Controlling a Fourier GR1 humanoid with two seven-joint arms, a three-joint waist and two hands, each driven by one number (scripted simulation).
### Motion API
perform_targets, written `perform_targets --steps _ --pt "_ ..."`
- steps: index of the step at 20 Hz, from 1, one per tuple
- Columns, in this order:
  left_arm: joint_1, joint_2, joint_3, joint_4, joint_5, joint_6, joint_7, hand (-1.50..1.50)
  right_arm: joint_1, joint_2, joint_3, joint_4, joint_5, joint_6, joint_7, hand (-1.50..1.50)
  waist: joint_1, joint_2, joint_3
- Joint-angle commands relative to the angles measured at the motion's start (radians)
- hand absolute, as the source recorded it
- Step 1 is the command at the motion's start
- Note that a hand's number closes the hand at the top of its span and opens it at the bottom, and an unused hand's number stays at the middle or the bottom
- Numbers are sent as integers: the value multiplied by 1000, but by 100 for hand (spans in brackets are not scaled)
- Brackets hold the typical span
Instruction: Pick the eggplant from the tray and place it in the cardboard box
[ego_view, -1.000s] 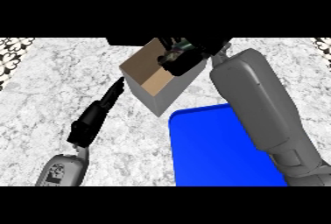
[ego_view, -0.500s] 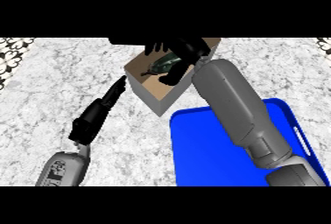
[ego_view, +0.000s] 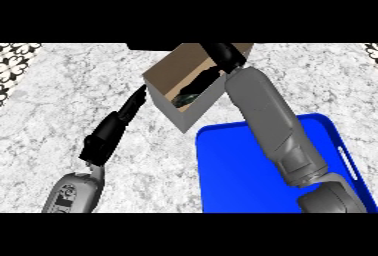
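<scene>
Cardboard box (ego_view: 171, 111) at your frame's upper middle, eggplant (ego_view: 190, 96) inside, right robot hand (ego_view: 224, 53) above, grip unreadable.

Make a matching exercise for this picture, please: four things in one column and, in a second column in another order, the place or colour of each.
Things:
1. tray
2. box
3. eggplant
4. right hand

Places or colours:
A. dark, lying inside the box
B. blue, at the lower right of the counter
C. brown cardboard, open, above the tray's left corner
D. black, over the box's opening

Pairs: 1-B, 2-C, 3-A, 4-D
</scene>
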Motion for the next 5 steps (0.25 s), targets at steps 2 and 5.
perform_targets --steps 2,5 --pt "-5 2 18 11 11 -3 -7 0 -36 -52 -186 51 -186 93 -50 -150 -5 5 0" --pt "7 -21 -14 25 -19 12 -34 0 -55 -110 -252 99 -248 154 -49 -150 -8 4 0"
